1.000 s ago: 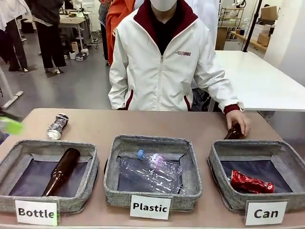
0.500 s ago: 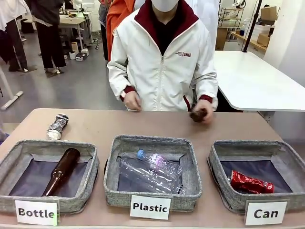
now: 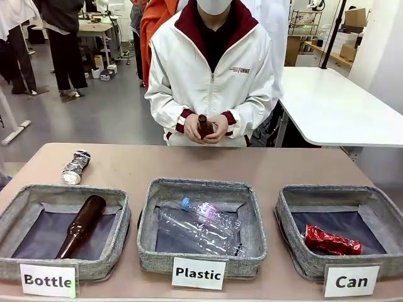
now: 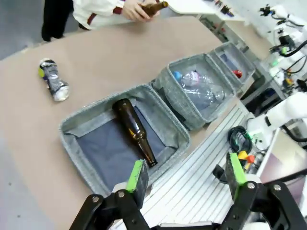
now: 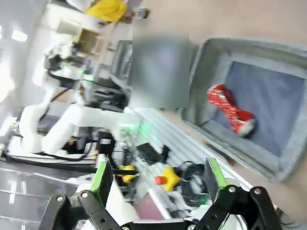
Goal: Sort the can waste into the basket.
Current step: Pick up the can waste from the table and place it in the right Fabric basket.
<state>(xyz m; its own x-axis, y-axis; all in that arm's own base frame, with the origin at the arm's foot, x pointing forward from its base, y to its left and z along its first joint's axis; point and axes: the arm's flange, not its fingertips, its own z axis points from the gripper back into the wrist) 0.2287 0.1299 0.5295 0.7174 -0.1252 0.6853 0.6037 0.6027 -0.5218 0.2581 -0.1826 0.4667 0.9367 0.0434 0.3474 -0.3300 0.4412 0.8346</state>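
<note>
A dented black can with silver ends lies on the table at the far left, behind the "Bottle" basket. The crushed red can lies inside the grey "Can" basket at the right. My left gripper hangs open and empty above the near edge of the "Bottle" basket. Off the table's near side, my right gripper is open and empty too, with the "Can" basket beyond it. The person holds a brown bottle in both hands at the chest.
The "Bottle" basket holds a brown glass bottle. The "Plastic" basket in the middle holds clear plastic bottles. Bare table lies between the baskets and the person.
The person lifted a brown bottle from the table behind the "Can" basket and brought it to the chest in both hands. A green pad at the left edge left the front view.
</note>
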